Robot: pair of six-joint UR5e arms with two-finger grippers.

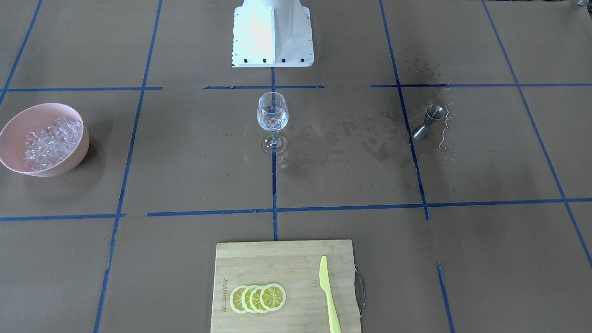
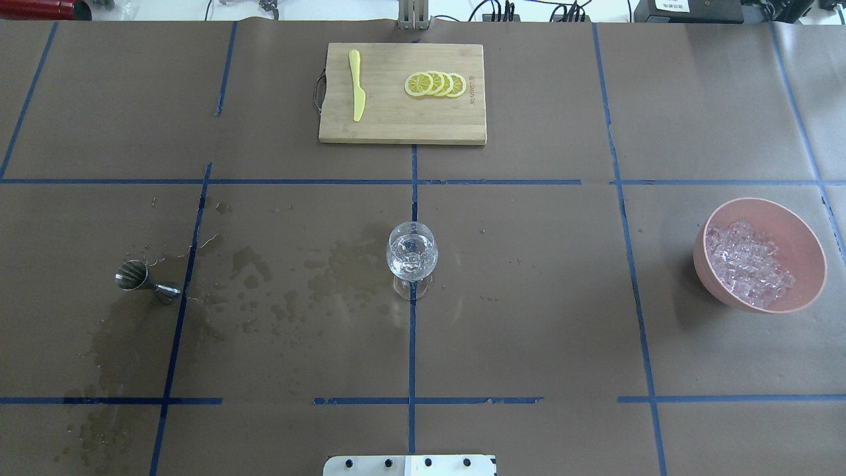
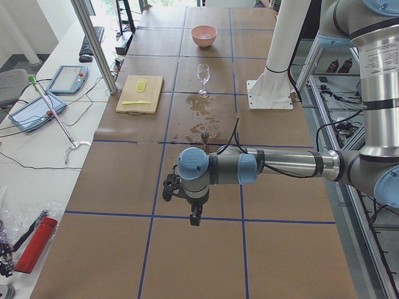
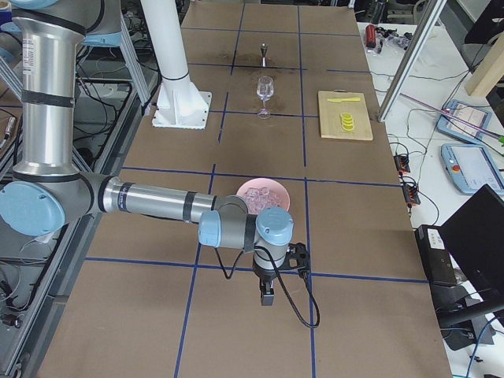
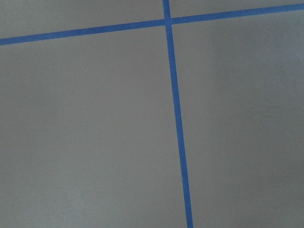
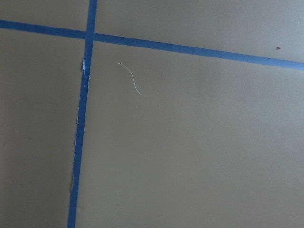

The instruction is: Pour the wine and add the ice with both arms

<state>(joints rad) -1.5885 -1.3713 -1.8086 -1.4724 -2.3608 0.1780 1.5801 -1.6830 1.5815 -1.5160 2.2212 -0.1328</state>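
Presently, both my arms hang over bare brown paper at opposite table ends, well apart from the work. My left gripper (image 3: pixel 195 217) and right gripper (image 4: pixel 267 298) point downward; whether their fingers stand wide or narrow I cannot tell. The ice (image 2: pixel 749 264) lies heaped in the pink bowl (image 2: pixel 712 281) on my right. The wine glass (image 2: pixel 411 254) stands upright at centre. The jigger (image 2: pixel 142 281) sits on my left beside wet stains (image 2: pixel 297 284).
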